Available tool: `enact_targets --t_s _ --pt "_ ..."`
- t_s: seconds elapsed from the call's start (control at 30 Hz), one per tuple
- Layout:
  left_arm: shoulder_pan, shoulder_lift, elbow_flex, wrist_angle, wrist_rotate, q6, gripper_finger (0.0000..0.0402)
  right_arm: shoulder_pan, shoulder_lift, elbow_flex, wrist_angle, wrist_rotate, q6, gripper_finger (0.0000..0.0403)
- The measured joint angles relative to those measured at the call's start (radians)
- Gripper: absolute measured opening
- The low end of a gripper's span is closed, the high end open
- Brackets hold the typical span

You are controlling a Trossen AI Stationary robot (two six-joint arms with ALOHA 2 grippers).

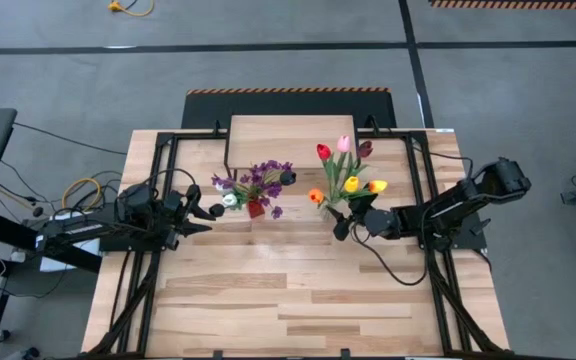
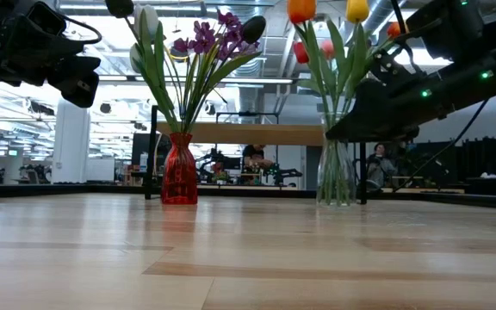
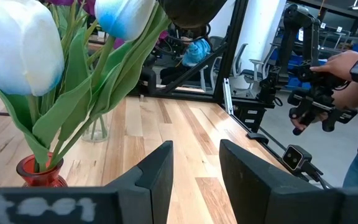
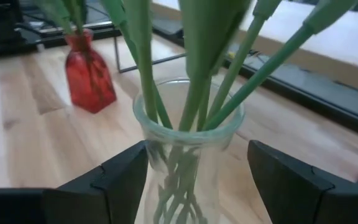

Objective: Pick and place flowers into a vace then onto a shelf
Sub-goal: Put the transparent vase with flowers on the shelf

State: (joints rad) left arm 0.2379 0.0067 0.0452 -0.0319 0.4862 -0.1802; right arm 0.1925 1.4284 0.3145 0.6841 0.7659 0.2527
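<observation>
Right gripper [image 4: 194, 171] spread wide around clear vase [image 4: 188, 149] of tulips [image 1: 346, 170], left gripper [image 3: 196, 171] parted, empty, beside red vase [image 2: 179, 170], shelf [image 1: 273, 135] behind.

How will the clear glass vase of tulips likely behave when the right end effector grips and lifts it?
The clear glass vase looks smooth, so probably slippery. Its tall tulips rise far above it, likely making it top-heavy and tippy. The right end effector straddles it open.
</observation>
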Motion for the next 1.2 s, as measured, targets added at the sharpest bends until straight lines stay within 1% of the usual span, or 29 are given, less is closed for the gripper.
enact_targets --t_s 0.1,0.23,0.33,0.53,0.6,0.7,0.83,0.9,0.97,1.13,1.2 --pt "0.000 0.000 0.000 0.000 0.000 0.000 0.0119 0.000 0.000 0.000 0.003 0.034 0.000 0.0263" --pt "0.000 0.000 0.000 0.000 0.000 0.000 0.0119 0.000 0.000 0.000 0.010 0.043 0.000 0.0250" --pt "0.000 0.000 0.000 0.000 0.000 0.000 0.0119 0.001 0.000 0.000 0.014 0.043 0.000 0.0229" --pt "0.000 0.000 0.000 0.000 0.000 0.000 0.0119 0.003 0.000 0.000 0.035 0.034 0.001 0.0170" --pt "0.000 0.000 0.000 0.000 0.000 0.000 0.0119 0.003 0.000 0.006 0.040 0.034 0.001 0.0160" --pt "0.000 0.000 0.000 0.000 0.000 0.000 0.0119 0.003 0.000 0.023 0.042 0.033 0.001 0.0163" --pt "0.000 0.000 0.000 0.000 0.000 0.000 0.0119 0.004 -0.002 0.048 0.042 0.034 0.001 0.0197" --pt "0.000 0.000 0.000 0.000 0.000 0.000 0.0119 0.008 -0.003 0.063 0.042 0.038 0.001 0.0206" --pt "0.000 0.000 0.000 0.000 0.000 0.000 0.0119 0.016 -0.003 0.078 0.042 0.045 -0.004 0.0204" --pt "0.000 0.000 0.000 0.000 0.000 0.000 0.0119 0.045 -0.003 0.123 0.042 0.045 -0.074 0.0170" --pt "0.000 0.000 0.000 0.000 0.000 0.000 0.0119 0.057 -0.003 0.140 0.042 0.046 -0.100 0.0169"
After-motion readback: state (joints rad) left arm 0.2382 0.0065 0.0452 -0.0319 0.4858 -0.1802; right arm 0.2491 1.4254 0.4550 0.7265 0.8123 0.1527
